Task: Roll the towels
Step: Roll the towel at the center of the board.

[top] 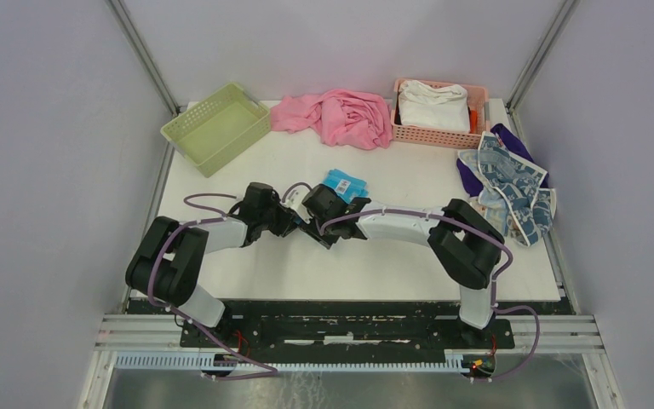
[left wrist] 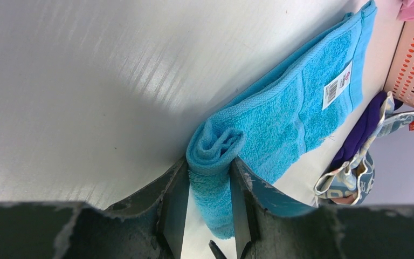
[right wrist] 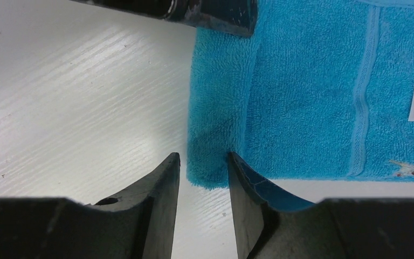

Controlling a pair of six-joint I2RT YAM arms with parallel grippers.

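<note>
Left claw (left wrist: 209,205): closed on the rolled end of the blue towel (left wrist: 296,108); the left wrist view shows a finger pressed against each side of the curl.
Right claw (right wrist: 204,183): its fingers sit either side of the towel's thick rolled edge. One touches the cloth, while a sliver of surface shows beside the other. I cannot tell whether it is pinching or only straddling.
Blue towel, place: near the middle of the white surface (top: 409,256), just past where the two arms meet.
Blue towel, shape: one end is curled into a small roll. The rest lies flat and folded, stretching away from both claws towards the far right.
Towel against claws: the roll runs across both claws, the left on one part of it and the right on a corner further along. One left finger shows at the top of the right wrist view, touching the same edge.
Label: a white barcode tag (left wrist: 338,86) sits on the flat part, well away from the roll.
Printed towel (top: 511,183): crumpled at the right edge of the surface, partly over a purple cloth (top: 509,136).
Back row: a green basket (top: 216,128) at the left, a pink cloth (top: 341,118) in the middle and a salmon basket (top: 438,136) holding a white cloth (top: 433,106) at the right.
</note>
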